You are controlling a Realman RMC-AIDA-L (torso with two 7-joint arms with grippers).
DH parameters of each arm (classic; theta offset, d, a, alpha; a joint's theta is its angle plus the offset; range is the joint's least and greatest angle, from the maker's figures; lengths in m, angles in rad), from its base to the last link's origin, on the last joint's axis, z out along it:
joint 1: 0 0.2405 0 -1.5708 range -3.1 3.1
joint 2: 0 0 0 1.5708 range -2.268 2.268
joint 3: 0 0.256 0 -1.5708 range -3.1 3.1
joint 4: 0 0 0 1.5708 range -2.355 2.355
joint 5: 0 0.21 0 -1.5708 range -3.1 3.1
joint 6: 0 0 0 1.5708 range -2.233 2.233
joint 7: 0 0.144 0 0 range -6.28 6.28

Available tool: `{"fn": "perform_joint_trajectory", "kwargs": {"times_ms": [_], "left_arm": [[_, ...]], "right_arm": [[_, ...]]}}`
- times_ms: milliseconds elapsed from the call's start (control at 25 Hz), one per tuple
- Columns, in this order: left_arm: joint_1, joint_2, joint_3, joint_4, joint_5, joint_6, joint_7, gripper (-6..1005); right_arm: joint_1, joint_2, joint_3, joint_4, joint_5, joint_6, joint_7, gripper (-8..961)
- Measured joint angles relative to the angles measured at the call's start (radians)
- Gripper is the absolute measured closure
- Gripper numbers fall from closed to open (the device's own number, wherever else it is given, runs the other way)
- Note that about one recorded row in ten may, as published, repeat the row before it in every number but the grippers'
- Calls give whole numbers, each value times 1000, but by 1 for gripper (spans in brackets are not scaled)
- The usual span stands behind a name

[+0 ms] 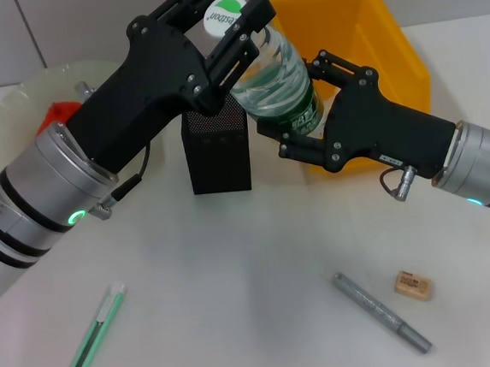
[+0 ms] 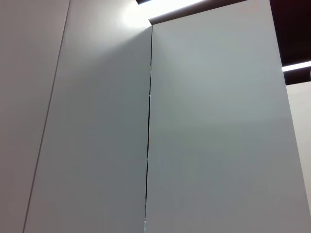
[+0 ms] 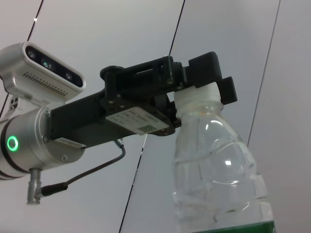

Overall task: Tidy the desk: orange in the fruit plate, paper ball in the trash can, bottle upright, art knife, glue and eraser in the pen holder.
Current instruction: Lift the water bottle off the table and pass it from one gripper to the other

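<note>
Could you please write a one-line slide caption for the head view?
Both grippers hold the bottle above the pen holder: left gripper at the cap, right gripper around the body.

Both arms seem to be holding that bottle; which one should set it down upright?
Probably the right: its pincer grips the clear plastic bottle around the body, while the left pincer only pinches the white cap.

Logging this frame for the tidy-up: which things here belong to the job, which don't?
Job:
bottle, held by left gripper and right gripper
pen holder
art knife
eraser
fruit plate

Lying about:
grey pen
yellow bin
</note>
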Motion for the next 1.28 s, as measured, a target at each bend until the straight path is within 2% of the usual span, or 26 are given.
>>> {"fn": "perform_joint_trajectory", "kwargs": {"times_ms": [440,680,1040,1280], "left_arm": [[0,0,0,0,-2,0,0,570],[14,0,32,-10,-81,2,24,539],[16,0,55,-8,-96,4,45,492],[23,0,73,-3,-98,8,58,255]], "right_arm": [[5,0,8,1,-1,1,9,201],[5,0,6,2,-1,2,6,200],[7,0,9,2,-1,2,6,201],[7,0,10,1,0,2,6,201]]}}
